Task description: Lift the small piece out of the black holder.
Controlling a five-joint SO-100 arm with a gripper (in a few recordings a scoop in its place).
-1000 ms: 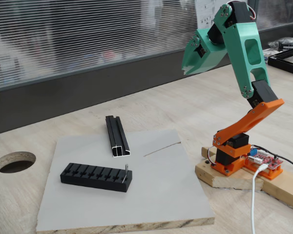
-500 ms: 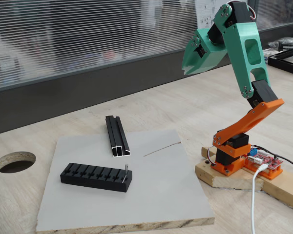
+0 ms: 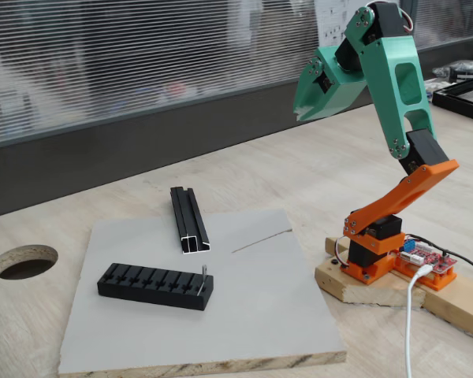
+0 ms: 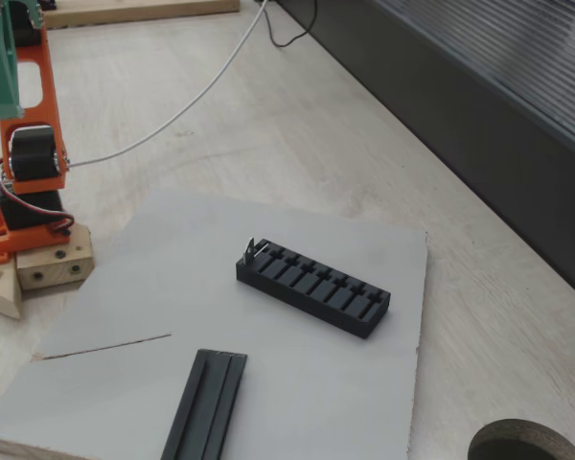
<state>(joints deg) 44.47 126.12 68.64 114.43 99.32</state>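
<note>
Grey board (image 3: 252, 315) fills the lower middle of both fixed views, and the arm's folded up at upper right with its gripper (image 3: 299, 114) hanging in the air holding nothing; it's nearly shut. Holder (image 3: 155, 287) lies on the board's lower left, rail (image 3: 189, 220) just above. The piece (image 3: 203, 279) stands upright in the holder's right end slot.

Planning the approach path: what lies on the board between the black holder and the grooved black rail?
Nothing: in both fixed views only bare grey board separates the black holder from the rail. The small piece stands at the holder's end.
</note>
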